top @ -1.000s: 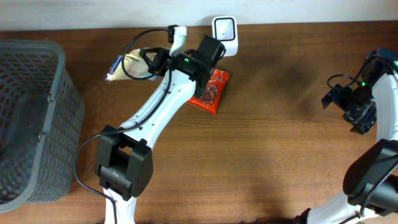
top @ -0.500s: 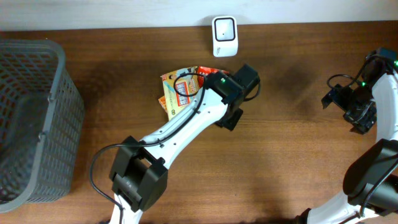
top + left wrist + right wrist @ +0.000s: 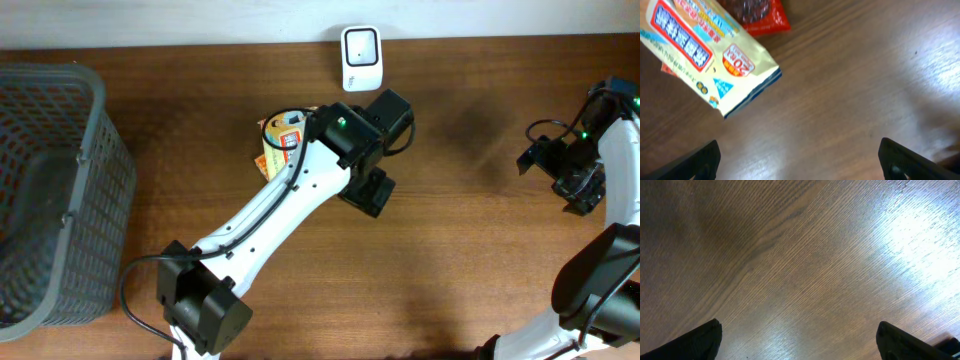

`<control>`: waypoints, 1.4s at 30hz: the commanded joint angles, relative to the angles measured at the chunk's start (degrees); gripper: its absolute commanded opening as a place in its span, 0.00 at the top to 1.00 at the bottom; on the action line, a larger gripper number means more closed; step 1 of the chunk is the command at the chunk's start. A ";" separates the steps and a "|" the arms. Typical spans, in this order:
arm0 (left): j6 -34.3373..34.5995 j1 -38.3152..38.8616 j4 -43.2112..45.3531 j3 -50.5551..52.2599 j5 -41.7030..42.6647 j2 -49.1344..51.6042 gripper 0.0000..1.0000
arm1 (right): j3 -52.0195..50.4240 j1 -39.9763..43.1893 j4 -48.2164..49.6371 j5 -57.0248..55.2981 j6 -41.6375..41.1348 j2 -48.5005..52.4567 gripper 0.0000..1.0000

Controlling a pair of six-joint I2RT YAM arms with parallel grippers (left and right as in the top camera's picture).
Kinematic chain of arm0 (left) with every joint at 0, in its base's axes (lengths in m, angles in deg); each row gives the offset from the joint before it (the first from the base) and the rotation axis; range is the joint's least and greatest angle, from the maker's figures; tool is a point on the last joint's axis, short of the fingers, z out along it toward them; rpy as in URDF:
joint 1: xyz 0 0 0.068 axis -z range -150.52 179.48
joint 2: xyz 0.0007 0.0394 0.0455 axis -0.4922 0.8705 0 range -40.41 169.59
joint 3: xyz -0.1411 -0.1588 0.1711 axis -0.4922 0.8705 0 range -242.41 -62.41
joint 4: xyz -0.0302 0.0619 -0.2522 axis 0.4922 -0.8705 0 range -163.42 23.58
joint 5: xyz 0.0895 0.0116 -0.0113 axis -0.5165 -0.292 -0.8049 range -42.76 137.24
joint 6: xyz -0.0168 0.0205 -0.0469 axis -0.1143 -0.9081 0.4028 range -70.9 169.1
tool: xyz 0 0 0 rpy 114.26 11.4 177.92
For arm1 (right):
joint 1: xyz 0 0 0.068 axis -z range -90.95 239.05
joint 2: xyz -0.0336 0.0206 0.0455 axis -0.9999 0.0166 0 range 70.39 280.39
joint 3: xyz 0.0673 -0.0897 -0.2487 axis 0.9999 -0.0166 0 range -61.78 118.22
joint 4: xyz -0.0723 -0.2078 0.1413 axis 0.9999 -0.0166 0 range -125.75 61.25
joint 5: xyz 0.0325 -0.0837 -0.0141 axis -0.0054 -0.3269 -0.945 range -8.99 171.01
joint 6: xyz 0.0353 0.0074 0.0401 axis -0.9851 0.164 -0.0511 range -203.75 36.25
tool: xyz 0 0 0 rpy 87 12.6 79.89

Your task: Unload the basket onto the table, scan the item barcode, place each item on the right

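Wooden table (image 3: 450, 250), snack packet (image 3: 710, 55) outside basket (image 3: 115, 190)

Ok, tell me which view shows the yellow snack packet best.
Left wrist: the yellow snack packet appears large there, its printed face unobstructed, overlapping a red packet. Overhead catches only a small part of it, partly hidden by the left arm. Right wrist shows only bare table.
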 commanded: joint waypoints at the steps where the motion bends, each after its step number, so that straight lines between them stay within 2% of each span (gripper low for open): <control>1: 0.00 -0.09 -1.20 -0.92 0.59 -1.33 0.01 | -0.15 -0.04 0.00 0.11 -0.68 0.17 0.01; 4: 0.00 -0.09 -0.85 -0.81 0.59 -1.31 0.01 | -0.15 -0.04 1.42 6.14 -0.70 0.17 0.02; 8: 0.02 -0.09 0.46 -0.79 0.57 -1.29 0.01 | -0.15 -0.46 1.14 32.81 1.33 0.17 0.02; 9: 0.57 -0.09 0.81 -0.74 0.55 -1.29 0.01 | -0.15 -1.88 2.64 36.81 3.89 0.17 0.08; 10: 1.40 -0.13 1.07 -0.74 0.26 -1.29 0.01 | -0.15 -4.39 3.85 36.76 6.03 0.17 0.08; 11: 1.88 -0.15 1.29 -0.74 -0.74 -1.29 0.01 | -0.17 -6.38 4.28 35.15 6.49 0.20 0.08; 12: 5.14 -0.37 1.25 -0.74 -5.55 -1.29 0.01 | -0.26 -10.64 5.22 30.12 6.47 0.20 0.07; 14: 8.98 -1.68 1.27 -0.74 -8.57 -1.29 0.01 | -0.24 -16.17 7.41 25.57 6.47 0.20 0.01; 18: 15.32 -10.08 0.66 -0.74 -8.46 -1.29 0.01 | -0.26 -23.43 14.10 24.63 6.93 0.20 0.01; 22: 16.20 -17.29 4.33 -0.74 -8.48 -1.29 0.01 | -0.26 -29.75 19.41 24.63 6.93 0.20 0.01; 23: 18.14 -19.32 5.25 -0.74 -8.50 -1.29 0.01 | -0.26 -31.67 20.44 24.65 6.91 0.20 0.01; 30: 18.88 -35.34 7.30 -0.74 -8.48 -1.29 0.01 | -0.26 -42.51 28.44 18.38 6.88 1.07 0.01; 34: 18.86 -38.69 7.52 -0.74 -8.52 -1.29 0.01 | -0.26 -49.22 35.69 13.55 6.69 6.01 0.01; 36: 18.91 -39.82 7.89 -0.74 -8.52 -1.29 0.01 | -0.26 -52.30 38.45 6.60 6.97 9.35 0.01; 39: 18.91 -41.97 7.80 -0.74 -8.52 -1.29 0.01 | -0.24 -56.06 42.66 1.75 12.59 11.89 0.00; 42: 18.91 -43.19 7.85 -0.74 -8.50 -1.29 0.01 | -0.24 -60.61 47.76 -7.89 15.15 12.22 0.02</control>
